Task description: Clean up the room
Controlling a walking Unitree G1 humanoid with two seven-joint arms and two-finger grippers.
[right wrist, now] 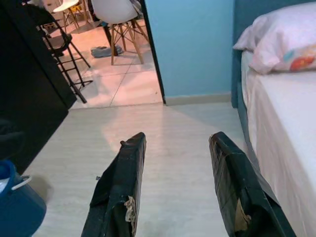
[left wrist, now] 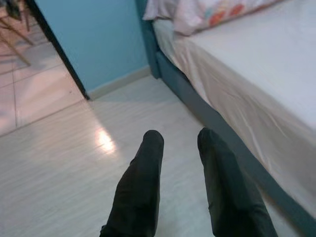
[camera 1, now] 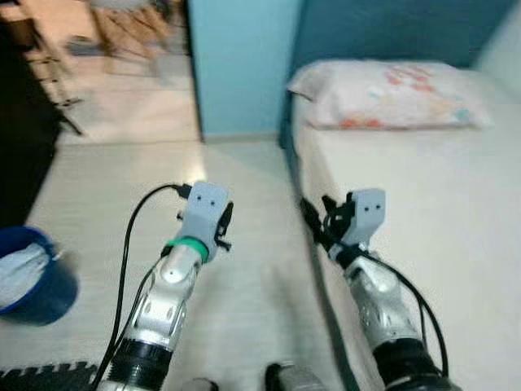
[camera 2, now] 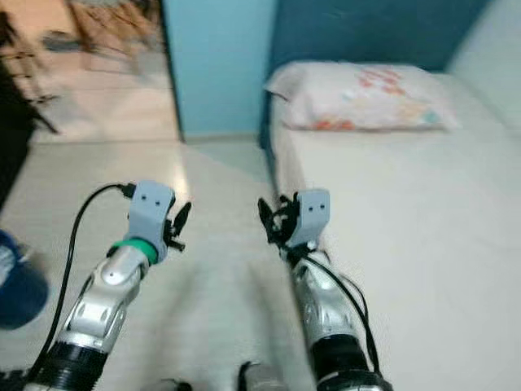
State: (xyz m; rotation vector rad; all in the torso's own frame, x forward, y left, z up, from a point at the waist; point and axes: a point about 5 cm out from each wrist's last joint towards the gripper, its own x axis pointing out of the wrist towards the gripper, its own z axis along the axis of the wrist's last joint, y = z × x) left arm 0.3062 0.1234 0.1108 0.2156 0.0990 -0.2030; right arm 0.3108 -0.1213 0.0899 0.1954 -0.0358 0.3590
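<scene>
Overhead, blue bucket (camera 1: 32, 277) on floor at left, right wrist adds white chair (right wrist: 117, 15), left pincer (left wrist: 180, 143) and right pincer (right wrist: 177, 148) both spread, empty

Both arms are silver metal with black collars near the elbows. The left arm (camera 1: 167, 297) wears a green band at the wrist, under a pale grey block with two small dark screw holes; a black cable loops from that block down the arm. The right arm (camera 1: 378, 301) has the same grey block and a black cable. Each gripper has two long black fingers (right wrist: 123, 192), the right one's scuffed near the base.
</scene>
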